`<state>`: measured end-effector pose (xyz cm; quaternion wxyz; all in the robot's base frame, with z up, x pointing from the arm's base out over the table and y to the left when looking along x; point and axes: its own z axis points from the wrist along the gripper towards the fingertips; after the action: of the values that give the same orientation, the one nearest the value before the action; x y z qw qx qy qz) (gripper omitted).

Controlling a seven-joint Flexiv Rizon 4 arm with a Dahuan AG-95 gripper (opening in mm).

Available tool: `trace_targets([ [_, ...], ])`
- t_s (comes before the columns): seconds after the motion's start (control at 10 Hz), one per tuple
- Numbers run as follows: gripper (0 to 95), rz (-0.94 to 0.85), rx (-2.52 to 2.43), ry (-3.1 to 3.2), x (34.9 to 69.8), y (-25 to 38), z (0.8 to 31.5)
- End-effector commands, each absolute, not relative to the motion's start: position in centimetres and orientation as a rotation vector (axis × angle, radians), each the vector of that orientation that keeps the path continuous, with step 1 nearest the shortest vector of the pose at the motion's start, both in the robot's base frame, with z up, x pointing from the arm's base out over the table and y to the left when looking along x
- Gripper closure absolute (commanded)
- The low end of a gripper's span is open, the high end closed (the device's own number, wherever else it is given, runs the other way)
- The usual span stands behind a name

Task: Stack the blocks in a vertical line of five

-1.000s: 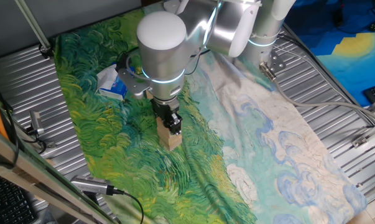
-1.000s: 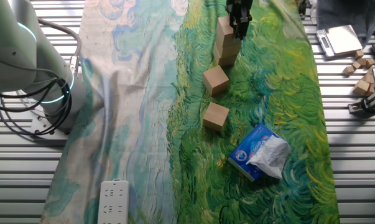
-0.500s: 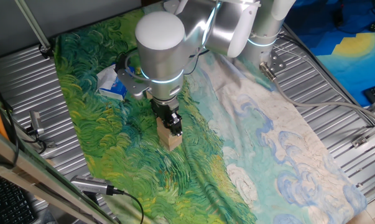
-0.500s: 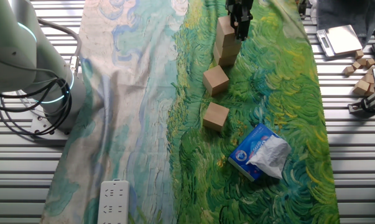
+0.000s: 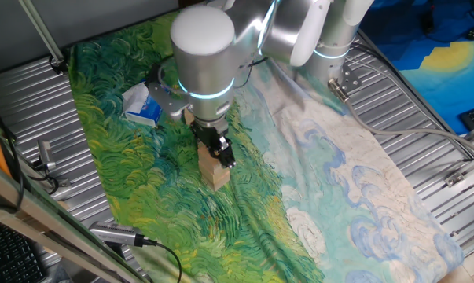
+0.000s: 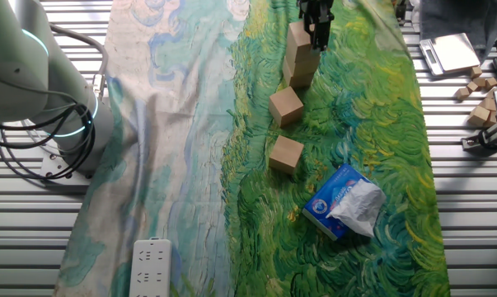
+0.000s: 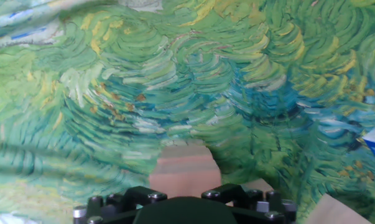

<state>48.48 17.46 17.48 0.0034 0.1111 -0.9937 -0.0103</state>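
A stack of three tan blocks (image 6: 299,56) stands on the green part of the painted cloth; it also shows under the arm (image 5: 214,173). My gripper (image 6: 317,33) (image 5: 220,152) hangs at the top block, fingers pointing down and straddling its upper part, open. In the hand view the top face of the stack (image 7: 184,167) sits just beyond the gripper's body, and the fingertips are out of sight. Two loose blocks lie on the cloth in a line with the stack, one close to it (image 6: 287,106) and one farther off (image 6: 286,154).
A blue-and-white soft packet (image 6: 343,202) (image 5: 142,106) lies on the cloth past the loose blocks. A white power strip (image 6: 151,268) rests at the cloth's pale end. Small wooden pieces (image 6: 481,82) and a scale (image 6: 451,51) sit on the ribbed metal table.
The arm has risen slightly and shifted a little, while the stack and the two loose blocks stay where they were.
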Motion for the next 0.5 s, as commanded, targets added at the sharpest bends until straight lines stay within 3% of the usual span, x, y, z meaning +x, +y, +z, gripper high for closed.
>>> trace_targets([
  [0.1, 19.0, -0.02, 0.339, -3.104, 48.5, 17.2, 18.1],
  [0.5, 19.0, -0.027, 0.427, -3.088, 49.7, 14.2, 19.0],
])
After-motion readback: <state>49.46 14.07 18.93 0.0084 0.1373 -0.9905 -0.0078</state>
